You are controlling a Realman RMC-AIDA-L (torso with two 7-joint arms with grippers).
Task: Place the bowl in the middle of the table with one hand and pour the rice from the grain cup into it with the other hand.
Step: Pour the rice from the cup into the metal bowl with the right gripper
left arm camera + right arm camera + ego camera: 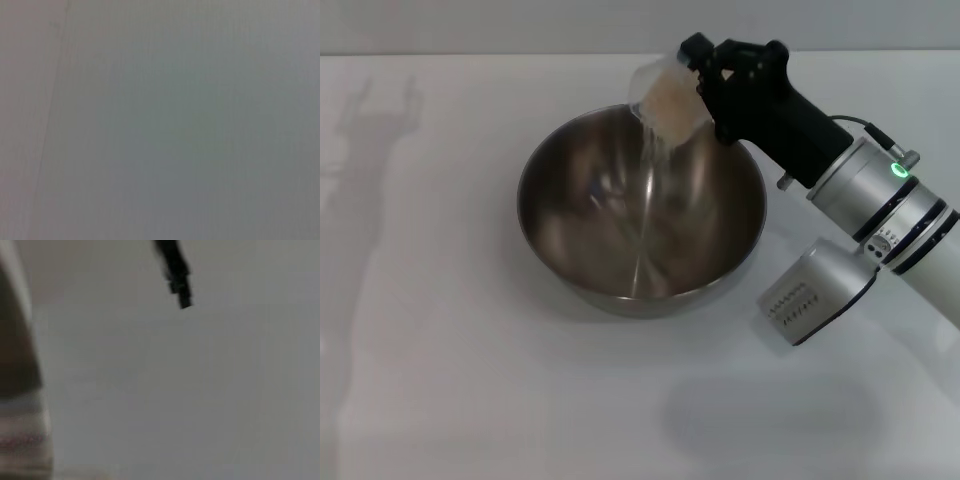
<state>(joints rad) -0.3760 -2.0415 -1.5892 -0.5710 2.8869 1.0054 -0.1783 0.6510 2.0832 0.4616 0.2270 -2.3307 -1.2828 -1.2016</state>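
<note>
The steel bowl (640, 215) stands on the white table (450, 380) near its middle. My right gripper (705, 85) is shut on the clear grain cup (668, 100) and holds it tilted over the bowl's far rim. Pale rice (672, 98) fills the cup's low side, and a thin stream falls from its lip into the bowl (646, 190). The right wrist view shows a blurred brown and pale shape (20, 390) at its edge, a dark bar (175, 272) and plain table. My left gripper is out of view; the left wrist view shows only blank grey surface.
My right arm's silver forearm (880, 215) reaches in from the right, with a wrist camera housing (815, 295) hanging beside the bowl. Shadows lie on the table at the far left (370, 130).
</note>
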